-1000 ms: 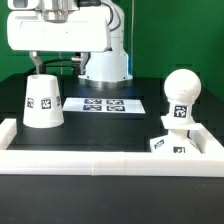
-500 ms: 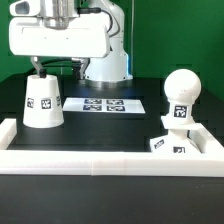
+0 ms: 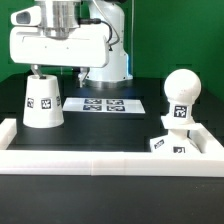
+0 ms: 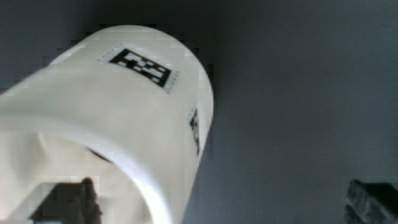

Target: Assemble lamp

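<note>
The white cone shade (image 3: 41, 102) stands wide end down at the exterior view's left, a tag on its side. My gripper (image 3: 56, 68) is open just above it, with one fingertip (image 3: 35, 70) at the shade's top edge. In the wrist view the shade (image 4: 125, 120) fills much of the picture. One finger (image 4: 71, 203) is over it, the other finger (image 4: 374, 200) is over bare black table, and the gripper (image 4: 222, 205) holds nothing. The round-headed bulb post (image 3: 181, 96) stands upright on the angular base (image 3: 168, 143) at the exterior view's right.
The marker board (image 3: 108, 104) lies flat on the black table between the shade and the bulb post. A white rail border (image 3: 100, 160) runs along the front and both sides. The robot's base (image 3: 104, 66) stands behind the board.
The gripper has come down toward the shade. The shade, bulb post and base have not moved.
</note>
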You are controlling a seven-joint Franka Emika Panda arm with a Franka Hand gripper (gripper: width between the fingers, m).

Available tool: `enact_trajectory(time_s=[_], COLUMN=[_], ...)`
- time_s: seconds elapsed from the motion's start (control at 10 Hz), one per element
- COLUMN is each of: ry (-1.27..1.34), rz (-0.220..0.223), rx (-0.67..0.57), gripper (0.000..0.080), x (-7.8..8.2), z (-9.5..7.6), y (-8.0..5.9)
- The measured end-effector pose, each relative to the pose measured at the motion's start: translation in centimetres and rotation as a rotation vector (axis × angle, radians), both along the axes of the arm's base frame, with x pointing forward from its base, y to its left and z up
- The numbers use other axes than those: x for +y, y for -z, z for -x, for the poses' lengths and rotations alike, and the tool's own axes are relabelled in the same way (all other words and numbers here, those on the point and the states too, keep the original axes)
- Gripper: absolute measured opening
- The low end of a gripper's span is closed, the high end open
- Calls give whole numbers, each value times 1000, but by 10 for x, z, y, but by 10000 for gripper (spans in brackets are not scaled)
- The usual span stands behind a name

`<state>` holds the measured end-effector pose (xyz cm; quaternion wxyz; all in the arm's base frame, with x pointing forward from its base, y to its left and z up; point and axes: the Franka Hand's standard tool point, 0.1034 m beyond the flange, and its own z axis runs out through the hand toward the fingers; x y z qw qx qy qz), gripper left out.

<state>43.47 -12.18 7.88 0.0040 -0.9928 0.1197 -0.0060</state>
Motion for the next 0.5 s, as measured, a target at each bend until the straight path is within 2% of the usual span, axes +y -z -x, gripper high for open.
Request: enact_trajectory(time_s=[0.2,0.3,0.4,0.5], ry=[-1,-1,-2,-2], rz=[1,1,2,3], rx=[5,8,9,9], gripper=[453,453,241,80], x=[0,0,0,-1], z=[0,1,1,-1], y=[2,4,5,5])
